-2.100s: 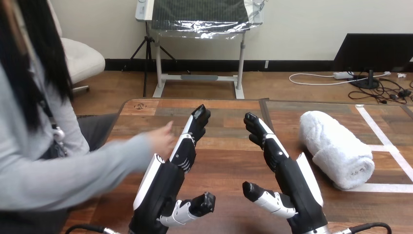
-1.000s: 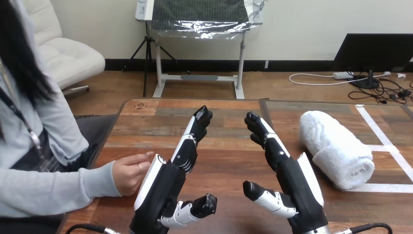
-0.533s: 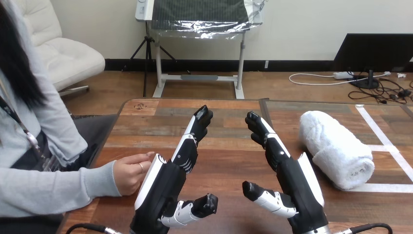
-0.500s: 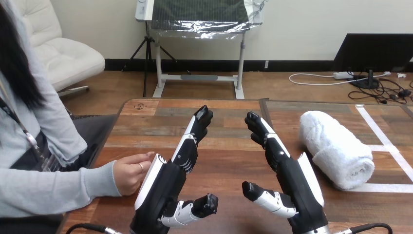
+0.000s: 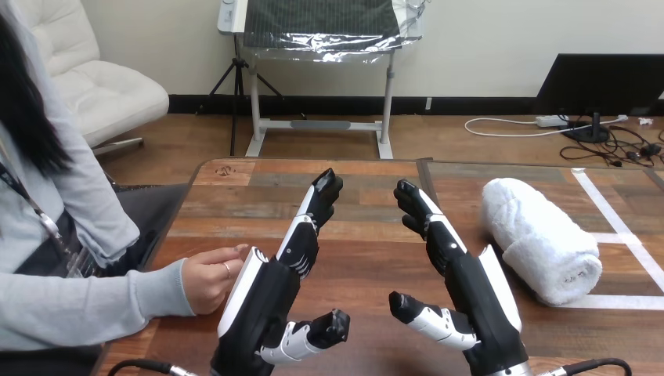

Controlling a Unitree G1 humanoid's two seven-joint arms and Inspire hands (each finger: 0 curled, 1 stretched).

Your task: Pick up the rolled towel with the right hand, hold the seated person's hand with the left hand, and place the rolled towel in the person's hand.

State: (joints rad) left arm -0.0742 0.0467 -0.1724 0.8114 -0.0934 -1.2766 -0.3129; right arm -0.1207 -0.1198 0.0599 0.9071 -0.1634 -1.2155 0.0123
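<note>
One towel [image 5: 539, 236] lies on the table [image 5: 362, 235], rolled and white. It sits close to the right edge, its length running from the far side toward the near right corner. It rests across white tape [image 5: 604, 205] stuck to the wood. A faint mark on its near end is too small to read.

Two robot hands rise from the near edge, side by side and apart, with bare wood between them. The left hand [image 5: 265, 304] is wide open, its fingers straight and aimed at the far edge and its thumb jutting right, toward the other hand. It holds nothing. The right hand [image 5: 471, 291] is also open and empty, with fingers stretched toward the far edge, their tips a little bent, and its thumb jutting left. The towel lies just to the right of this hand, and neither fingers nor thumb touch it.

One hand of the person [image 5: 207, 279] comes in over the left edge on a grey sleeve. It is loosely curled and low over the wood near the near left corner. It sits right beside the white shell on the back of the left hand; whether the two touch cannot be told. No robot finger curls round it.
</note>
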